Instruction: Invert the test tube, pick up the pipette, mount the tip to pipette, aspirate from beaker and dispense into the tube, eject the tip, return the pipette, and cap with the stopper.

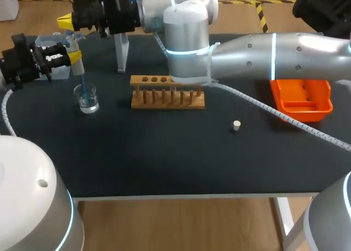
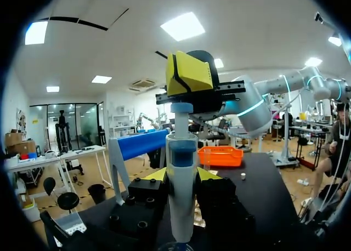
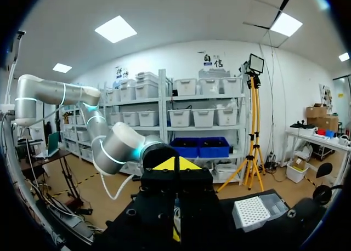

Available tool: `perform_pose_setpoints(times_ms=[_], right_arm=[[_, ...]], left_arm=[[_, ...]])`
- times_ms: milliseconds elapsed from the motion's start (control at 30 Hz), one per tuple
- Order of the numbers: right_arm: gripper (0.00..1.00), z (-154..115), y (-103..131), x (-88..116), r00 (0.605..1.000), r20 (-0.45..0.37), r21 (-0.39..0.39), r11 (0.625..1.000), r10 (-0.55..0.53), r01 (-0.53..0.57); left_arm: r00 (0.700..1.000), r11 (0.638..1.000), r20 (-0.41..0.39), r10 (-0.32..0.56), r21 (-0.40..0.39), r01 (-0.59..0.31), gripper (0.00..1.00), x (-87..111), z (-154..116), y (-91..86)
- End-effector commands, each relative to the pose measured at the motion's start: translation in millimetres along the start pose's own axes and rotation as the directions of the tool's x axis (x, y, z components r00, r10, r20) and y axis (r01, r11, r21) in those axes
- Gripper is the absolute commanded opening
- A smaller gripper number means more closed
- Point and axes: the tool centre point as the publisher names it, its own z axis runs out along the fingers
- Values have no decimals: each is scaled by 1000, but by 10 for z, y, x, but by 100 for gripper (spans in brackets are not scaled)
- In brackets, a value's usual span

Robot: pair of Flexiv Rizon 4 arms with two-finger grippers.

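the left gripper (image 2: 181, 175) is clamping the pipette (image 2: 181, 207) upright from both sides, its tip dipping into the beaker (image 1: 88, 100) beside the wooden rack (image 1: 167, 92) on the bench (image 1: 164, 158). the right gripper (image 2: 189, 73) (fingers pressed together, holding nothing) is just above the pipette's plunger.

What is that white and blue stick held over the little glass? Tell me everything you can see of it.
It is a pipette: a slim white barrel, plastic by its look, with a blue section and a pale blue cap. It stands nearly upright, clamped from both sides by the left claw. Its thin tip reaches down into the beaker, which holds some liquid. The right claw, fingers together, sits right over the cap; contact is hard to judge.
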Motion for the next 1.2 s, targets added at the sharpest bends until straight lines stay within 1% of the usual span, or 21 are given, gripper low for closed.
perform_pose_setpoints(times_ms=[33,467,700,1200], right_arm=[[0,9,-30,-23,1000,-7,1,1000,1,-1],[0,9,-126,-32,1000,-3,18,1000,0,0],[0,5,-209,-19,1000,3,41,999,-7,7],[0,17,-369,17,1000,4,64,998,3,-3]], left_arm=[[1000,1000,1,1,-1,-1,0,1,0,-3],[1000,1000,1,1,-1,-1,0,1,0,-3],[1000,1000,1,1,-1,-1,0,1,0,-3],[1000,1000,1,1,-1,-1,0,1,0,-3]])
